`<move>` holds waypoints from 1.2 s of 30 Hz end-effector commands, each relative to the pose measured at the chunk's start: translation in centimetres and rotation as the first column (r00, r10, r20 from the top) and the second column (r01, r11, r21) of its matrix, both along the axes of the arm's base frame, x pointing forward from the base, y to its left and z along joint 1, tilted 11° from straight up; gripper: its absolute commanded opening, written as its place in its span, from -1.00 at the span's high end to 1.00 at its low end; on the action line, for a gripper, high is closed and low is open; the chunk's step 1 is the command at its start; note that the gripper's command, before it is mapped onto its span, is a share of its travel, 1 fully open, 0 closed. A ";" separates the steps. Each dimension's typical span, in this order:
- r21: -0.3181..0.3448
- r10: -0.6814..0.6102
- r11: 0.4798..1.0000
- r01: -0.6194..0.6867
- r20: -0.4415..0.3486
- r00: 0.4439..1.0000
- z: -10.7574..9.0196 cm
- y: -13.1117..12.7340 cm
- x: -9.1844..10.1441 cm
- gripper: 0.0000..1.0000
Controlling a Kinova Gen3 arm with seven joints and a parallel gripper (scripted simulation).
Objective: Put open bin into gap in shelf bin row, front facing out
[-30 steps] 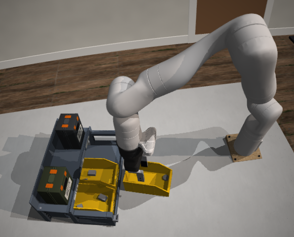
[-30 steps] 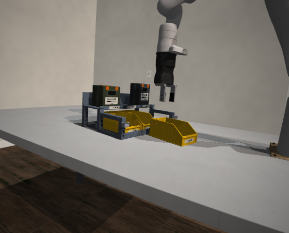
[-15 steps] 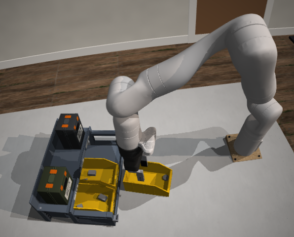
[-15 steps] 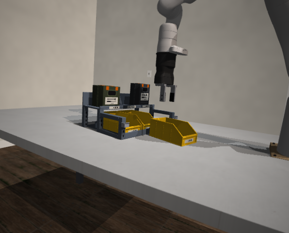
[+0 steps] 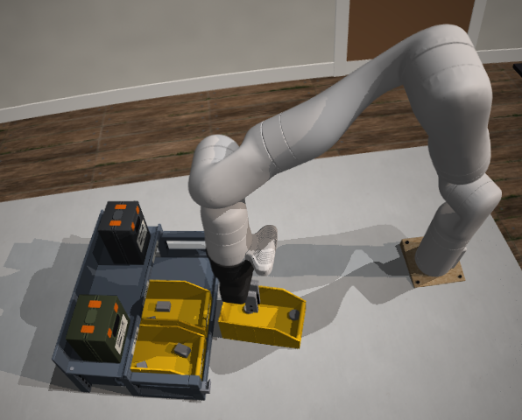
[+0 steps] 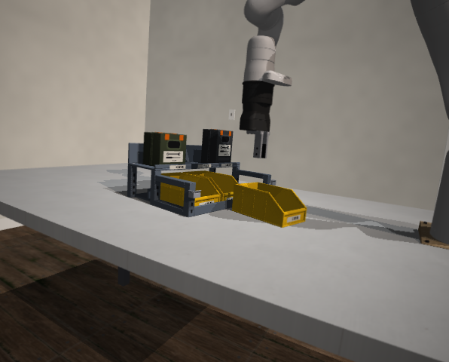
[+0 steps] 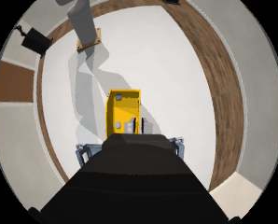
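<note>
The open yellow bin [image 5: 264, 334] [image 6: 255, 202] [image 7: 125, 109] stands upright on the table just in front of the shelf, its low open front facing the robot base. Grey parts lie in it; two show in the wrist view. My gripper [image 5: 252, 309] [image 6: 261, 157] [image 7: 138, 122] points down above the bin's rear half, clear of its rim. Its fingers are partly open, with a narrow gap and nothing between them. Two yellow bins [image 5: 175, 311] [image 5: 161, 357] sit side by side on the shelf [image 5: 179, 269]; the gap is beside them, at the far end in the top view, partly hidden by the arm.
The upper board [image 5: 118, 280] carries a dark case [image 5: 123, 239] [image 6: 216, 145] and a green case [image 5: 94, 330] [image 6: 158, 149]. Side rails and posts frame the shelf. The robot base [image 5: 438, 253] stands on a wooden plate, well away from the bin's open front.
</note>
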State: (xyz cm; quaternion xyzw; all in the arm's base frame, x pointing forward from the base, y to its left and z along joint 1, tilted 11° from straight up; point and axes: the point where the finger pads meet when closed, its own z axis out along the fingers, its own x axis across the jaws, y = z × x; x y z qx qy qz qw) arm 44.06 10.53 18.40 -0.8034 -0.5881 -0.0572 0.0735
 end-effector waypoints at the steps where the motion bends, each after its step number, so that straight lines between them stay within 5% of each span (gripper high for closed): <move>1: 0.000 0.000 1.000 0.000 0.002 1.000 0.1 0.0 0.0 1.00; 32: 0.000 0.000 1.000 0.000 0.002 1.000 0.1 0.0 0.0 1.00; 33: 0.000 0.000 1.000 0.000 0.002 1.000 0.1 0.0 0.0 -0.11; 36: 0.000 0.000 1.000 0.000 0.002 1.000 0.1 0.0 0.0 -0.11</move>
